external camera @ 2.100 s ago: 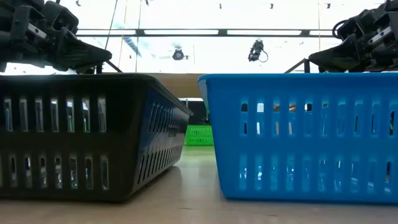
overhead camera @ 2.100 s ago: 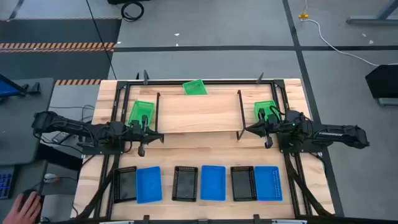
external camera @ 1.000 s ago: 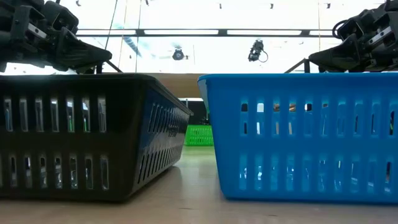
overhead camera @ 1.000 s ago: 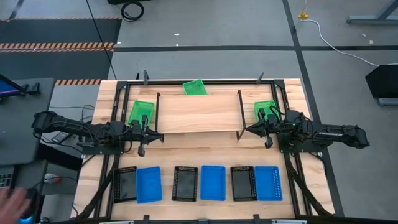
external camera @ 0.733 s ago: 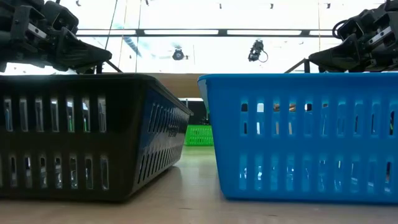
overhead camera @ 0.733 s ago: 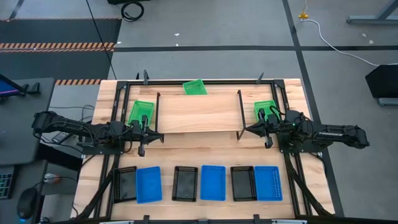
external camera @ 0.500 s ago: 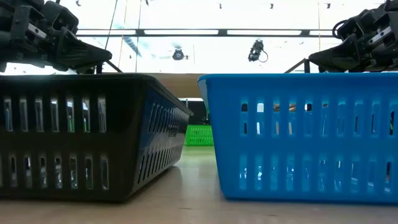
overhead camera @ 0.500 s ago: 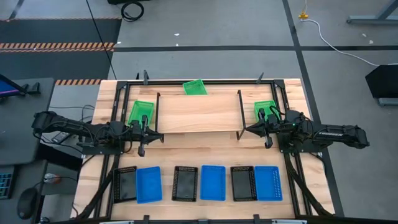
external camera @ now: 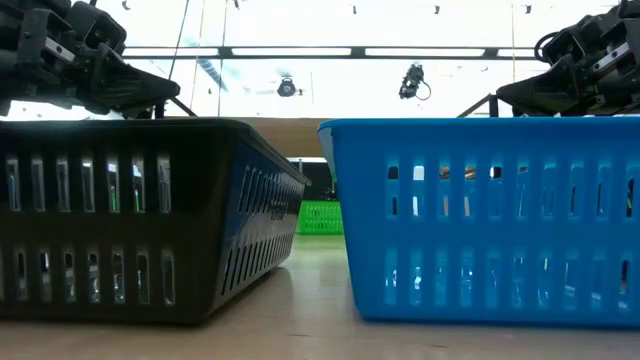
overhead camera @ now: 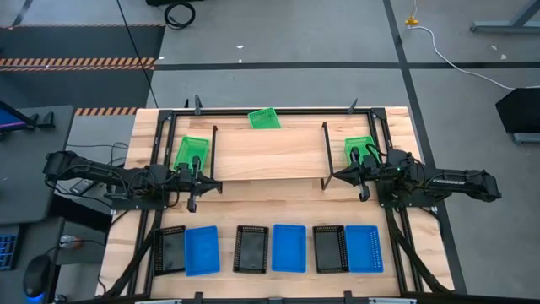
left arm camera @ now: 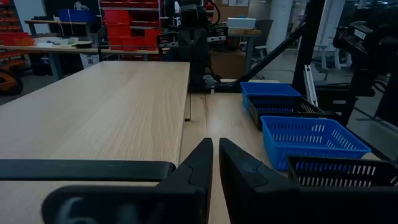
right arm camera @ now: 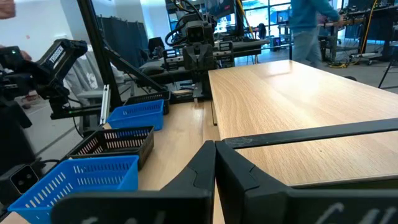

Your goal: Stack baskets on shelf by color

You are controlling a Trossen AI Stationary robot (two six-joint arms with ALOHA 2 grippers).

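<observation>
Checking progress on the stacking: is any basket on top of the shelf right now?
No. In the high view the shelf plank top is bare; the green baskets sit beside and behind it on the table.

The shelf (overhead camera: pixel 268 154) top is pale, smooth, matt wood on thin black metal legs. The baskets (external camera: pixel 480 215) are perforated plastic with a slight gloss. The tabletop (overhead camera: pixel 278 198) is light grained wood, framed in black metal.

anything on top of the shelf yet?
No. The shelf plank is bare in the high view and both wrist views. Green baskets sit on the table beside its ends. Space under the plank is hidden.
</observation>
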